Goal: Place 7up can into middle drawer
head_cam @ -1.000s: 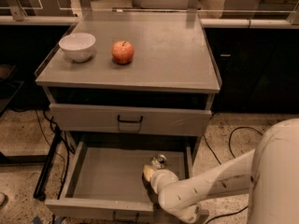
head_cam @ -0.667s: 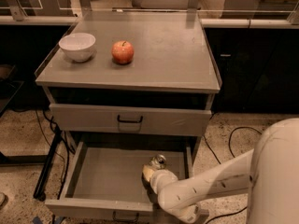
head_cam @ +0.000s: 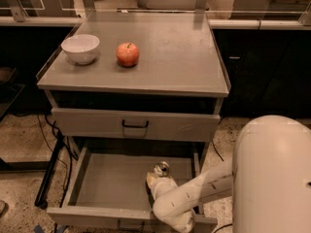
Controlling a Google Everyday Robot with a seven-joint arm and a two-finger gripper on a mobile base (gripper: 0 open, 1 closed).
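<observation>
Currently the middle drawer [head_cam: 104, 181] stands pulled open below the closed upper drawer front [head_cam: 97, 123] with its black handle [head_cam: 135, 125]. The arm reaches over the drawer's front edge into the right half of the tray. The hand [head_cam: 155, 179] sits low inside, and the 7up can [head_cam: 162, 168] is right at its tip, pull-tab top showing, nearer the right wall than the left. Grasping or released: cannot tell. On the worktop [head_cam: 175, 57], the white bowl [head_cam: 80, 48] is near the left edge with the red apple [head_cam: 128, 54] just beside it.
</observation>
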